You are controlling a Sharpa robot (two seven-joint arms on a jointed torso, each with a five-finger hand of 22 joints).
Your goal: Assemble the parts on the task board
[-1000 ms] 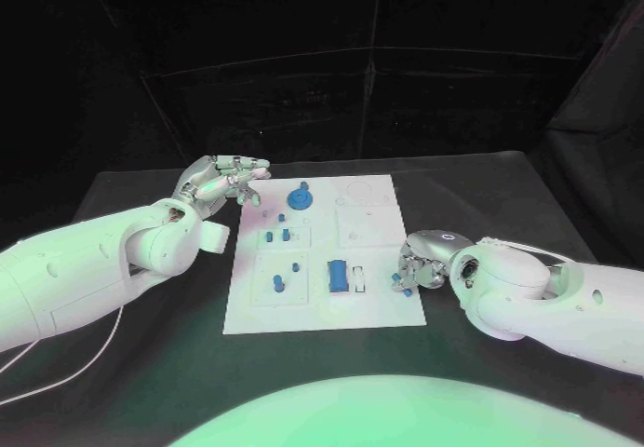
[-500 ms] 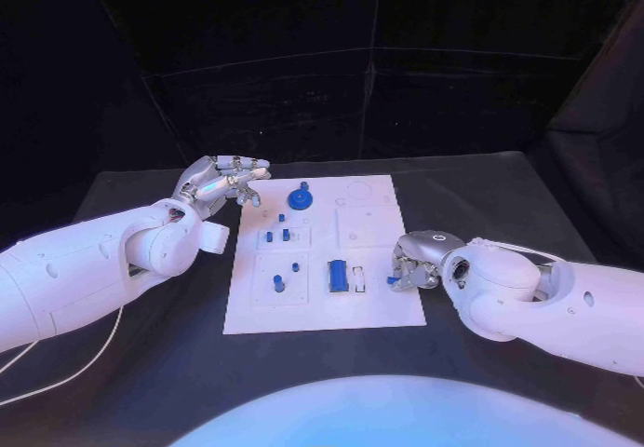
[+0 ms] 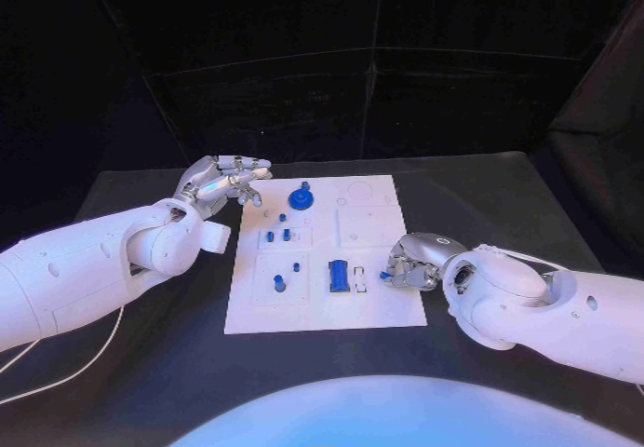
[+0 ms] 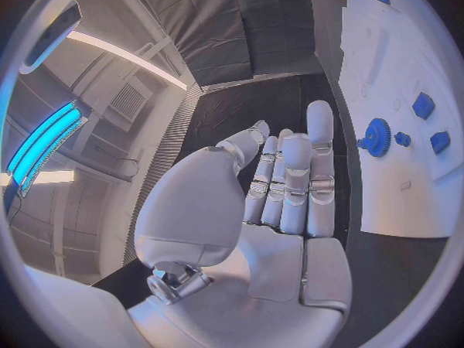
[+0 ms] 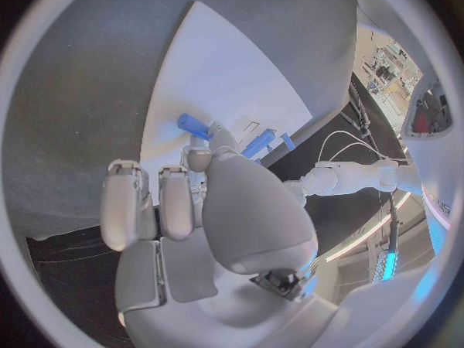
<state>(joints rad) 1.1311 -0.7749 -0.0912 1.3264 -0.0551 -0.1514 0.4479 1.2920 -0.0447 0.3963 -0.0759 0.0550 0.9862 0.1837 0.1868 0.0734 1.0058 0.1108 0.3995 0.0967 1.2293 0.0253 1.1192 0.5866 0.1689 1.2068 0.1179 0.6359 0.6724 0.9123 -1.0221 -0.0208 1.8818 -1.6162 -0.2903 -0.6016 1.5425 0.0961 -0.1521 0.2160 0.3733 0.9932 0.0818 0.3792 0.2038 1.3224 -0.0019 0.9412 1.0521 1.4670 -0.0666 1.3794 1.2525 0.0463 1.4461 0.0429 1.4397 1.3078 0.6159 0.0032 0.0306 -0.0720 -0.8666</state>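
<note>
One task board [image 3: 376,223] is laid flat in the middle of the black worktop [image 3: 510,205], long side running away from the robot. One round blue gear [image 3: 301,197] is seated near the board's far left corner. Three small blue pegs [image 3: 282,235] are grouped just nearer than the gear, and two more small pegs [image 3: 279,281] are set in the near-left area. One blue rectangular block [image 3: 337,276] is lying beside one small white piece [image 3: 360,277] near the board's middle (the exact seating of these parts cannot be told).

The right hand [image 3: 412,264] is positioned at the board's right edge, level with the block. One blue part [image 5: 193,124] is pinched at the tips of its fingers [image 5: 199,159], as seen in the right wrist view; the remaining fingers are curled downward beside it.

The left hand [image 3: 225,179] is held above the worktop just off the board's far left corner, near the gear but apart from it. Its fingers [image 4: 319,143] are extended side by side with nothing between them (left wrist view); the gear [image 4: 375,137] is seen off to the right of the fingers.
</note>
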